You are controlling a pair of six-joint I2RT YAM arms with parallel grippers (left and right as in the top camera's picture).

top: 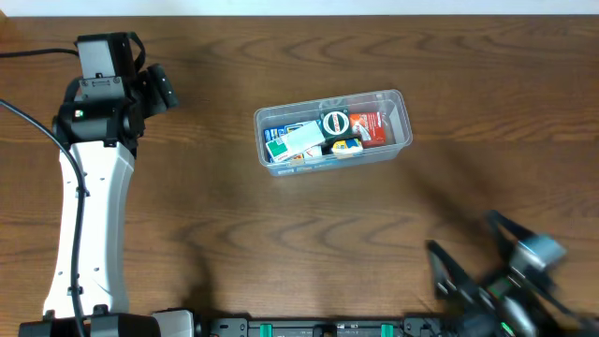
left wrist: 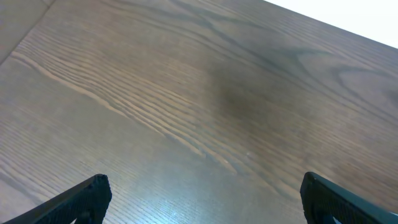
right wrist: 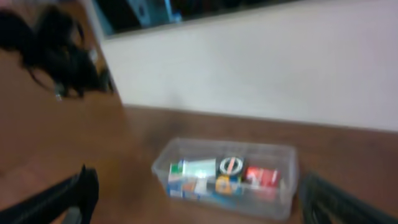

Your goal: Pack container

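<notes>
Clear container (top: 400, 105) holds small boxes (top: 299, 140); left fingers (left wrist: 81, 199), right fingers (right wrist: 62, 196) spread wide.

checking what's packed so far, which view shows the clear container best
The overhead view: the container is whole, sharp and seen straight down, contents visible. The right wrist view also shows it whole, but blurred and at a slant. The left wrist view misses it, showing only the table.

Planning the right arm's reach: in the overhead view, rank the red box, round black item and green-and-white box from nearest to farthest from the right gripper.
1. red box, container's right end
2. round black item, middle
3. green-and-white box, left end
</notes>
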